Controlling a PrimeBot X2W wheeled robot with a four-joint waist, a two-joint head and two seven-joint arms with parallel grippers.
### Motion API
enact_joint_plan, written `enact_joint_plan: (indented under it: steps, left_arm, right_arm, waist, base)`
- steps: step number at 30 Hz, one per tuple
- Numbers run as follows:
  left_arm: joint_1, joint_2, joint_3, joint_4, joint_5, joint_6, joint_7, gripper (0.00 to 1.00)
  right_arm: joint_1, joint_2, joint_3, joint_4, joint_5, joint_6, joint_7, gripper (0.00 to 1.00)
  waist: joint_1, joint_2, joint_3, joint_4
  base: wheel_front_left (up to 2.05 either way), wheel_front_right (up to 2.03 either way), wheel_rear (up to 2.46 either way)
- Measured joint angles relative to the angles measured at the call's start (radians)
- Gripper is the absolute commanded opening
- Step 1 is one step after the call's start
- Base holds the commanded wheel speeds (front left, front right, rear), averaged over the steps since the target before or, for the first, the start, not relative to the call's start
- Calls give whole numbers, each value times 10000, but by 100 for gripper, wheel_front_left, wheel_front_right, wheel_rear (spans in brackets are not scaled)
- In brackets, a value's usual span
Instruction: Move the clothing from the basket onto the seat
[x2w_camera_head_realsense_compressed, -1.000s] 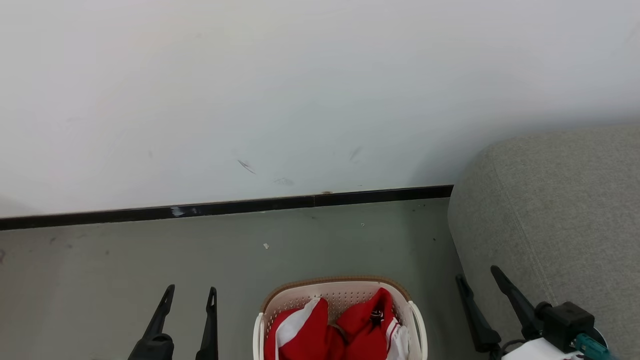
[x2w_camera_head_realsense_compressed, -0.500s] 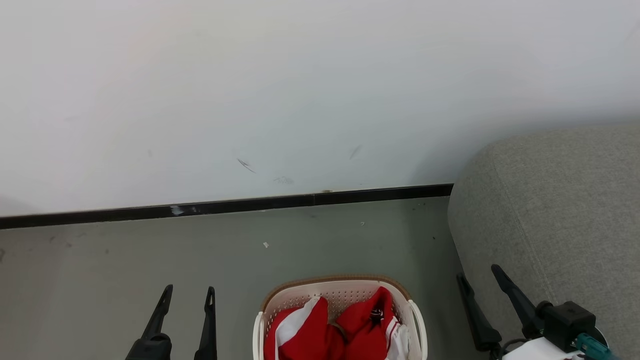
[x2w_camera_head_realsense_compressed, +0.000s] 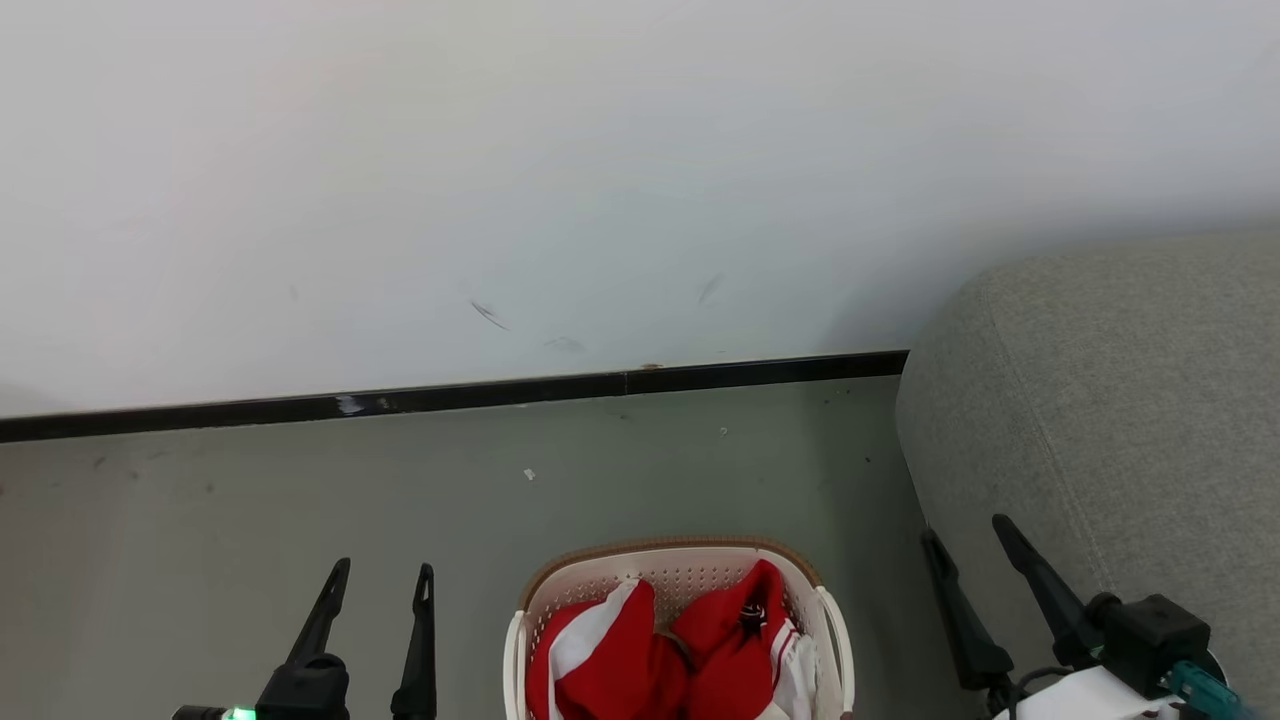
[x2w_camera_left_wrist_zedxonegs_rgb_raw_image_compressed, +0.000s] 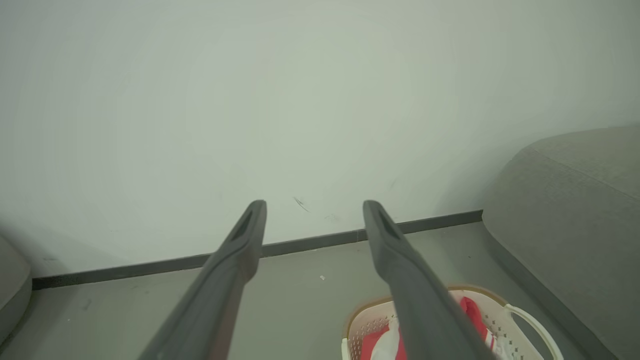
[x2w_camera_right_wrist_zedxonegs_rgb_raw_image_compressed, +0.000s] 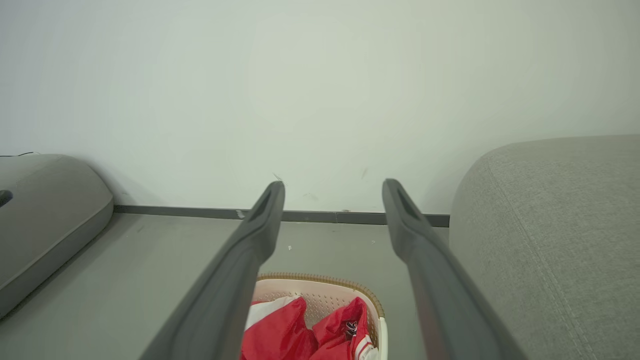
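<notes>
The cream-white basket (x2w_camera_head_realsense_compressed: 676, 566) with its brown rim stands on the floor at the bottom middle of the head view, holding crumpled red clothing (x2w_camera_head_realsense_compressed: 620, 660) with white trim and a small dark emblem. The basket (x2w_camera_right_wrist_zedxonegs_rgb_raw_image_compressed: 320, 290) and clothing (x2w_camera_right_wrist_zedxonegs_rgb_raw_image_compressed: 285, 332) lie between and below my right fingers; the basket (x2w_camera_left_wrist_zedxonegs_rgb_raw_image_compressed: 520, 320) also sits at the lower right of the left wrist view. The grey seat (x2w_camera_head_realsense_compressed: 1120, 420) rises right of the basket. My left gripper (x2w_camera_head_realsense_compressed: 385, 575) hangs open left of the basket. Over the seat's edge, my right gripper (x2w_camera_head_realsense_compressed: 968, 532) is open and holds nothing.
A white wall with a dark baseboard (x2w_camera_head_realsense_compressed: 450, 398) runs behind the grey floor (x2w_camera_head_realsense_compressed: 250, 500). Another grey cushion (x2w_camera_right_wrist_zedxonegs_rgb_raw_image_compressed: 45, 210) lies at the far left in the right wrist view.
The whole head picture has shifted slightly upward, so the camera tilted down a little. Both grippers stay open and the basket and clothing have not moved.
</notes>
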Motion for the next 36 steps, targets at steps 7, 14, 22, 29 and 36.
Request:
enact_joint_plan:
  steps: [7,14,22,29,36]
  left_arm:
    - [-562,165,-322,512,263,-253,0,100]
    - [-1024,163,-865,1235,466,-602,0,100]
    - [-1610,128,-1338,2253,802,-899,0,100]
    - [-2292,125,-1605,3093,1057,-1078,0,100]
    - [-2995,136,-1891,4023,1480,-1170,0,100]
  right_arm:
    - [97,8,-378,-336,0,0,-2,100]
    - [382,25,-731,-560,-29,2,-2,100]
    - [360,27,-1145,-1066,-127,2,-2,100]
    - [348,31,-1143,-1340,-125,2,-4,100]
    - [96,31,-1135,-1584,-107,2,-2,100]
  waist:
    - [0,0,274,-78]
    - [0,0,622,-198]
    - [-1,0,1149,-386]
    - [-1,0,1715,-592]
    - [-1,0,2383,-845]
  base:
    - [0,0,0]
    - [0,0,0]
    - [0,0,0]
    - [0,0,0]
    - [0,0,0]
